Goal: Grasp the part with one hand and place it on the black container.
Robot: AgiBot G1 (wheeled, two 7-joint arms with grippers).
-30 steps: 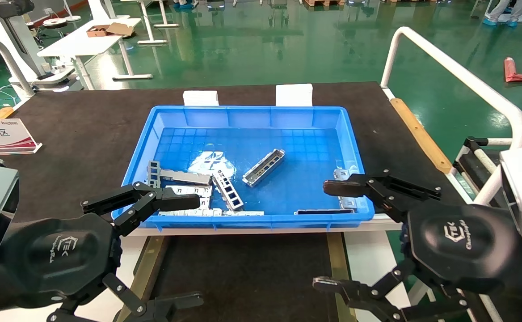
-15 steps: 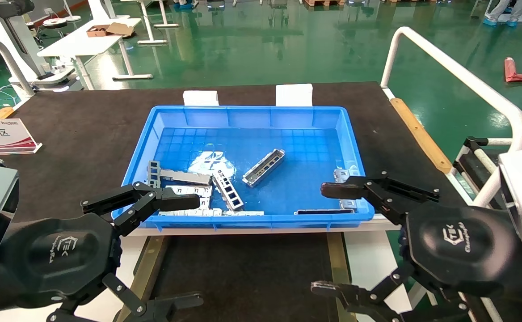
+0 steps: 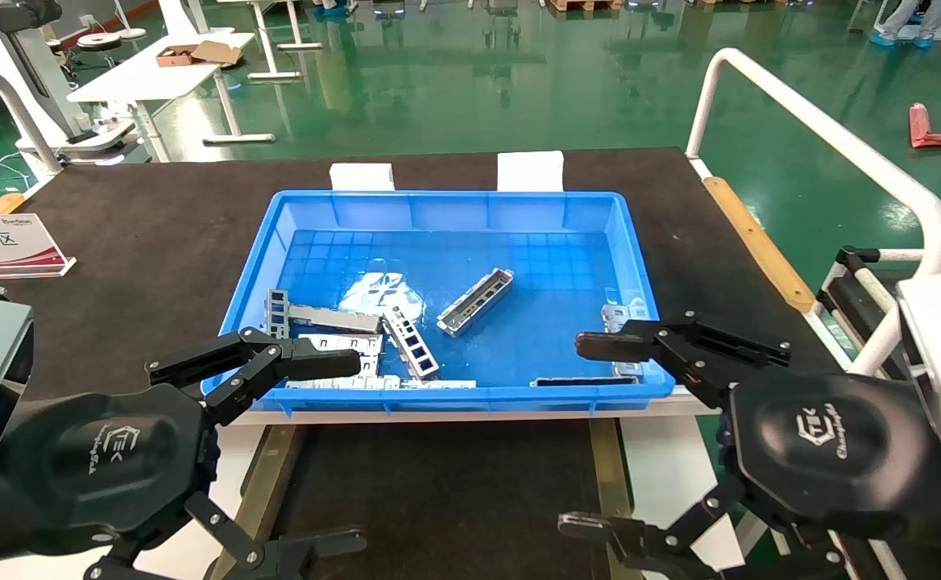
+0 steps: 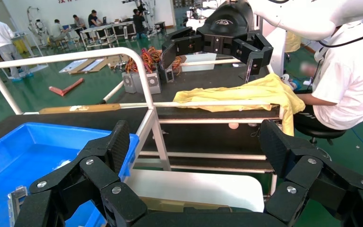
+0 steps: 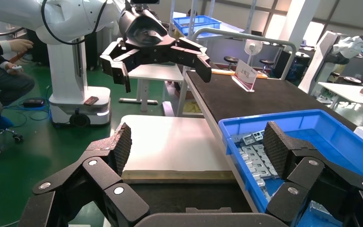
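Nearest the camera, low in the head view, the black container (image 3: 438,491) lies bare between its olive-brown side rails. The left pincer (image 3: 309,451) hangs released at lower left, one finger just over the near left corner of the blue bin (image 3: 454,396). The right pincer (image 3: 599,435) hangs released at lower right, its upper finger over the bin's near right corner; neither holds anything.

Past them, the part (image 3: 476,301) lies alone near the frame's centre, slanted on the bin floor, well apart from both pincers. At centre left, a shorter ladder-like piece (image 3: 411,344) and slotted plates (image 3: 333,342) are heaped against the near wall.

The main risk, I judge, is a reach snagging the bin's near rim and shoving the bin along the worktop (image 3: 140,234). The left pincer could also settle on the nearer heap and take a wrong piece. Because the part lies diagonally, a pincer not turned across it may pinch an end, so the strip tips or slips out during the carry.
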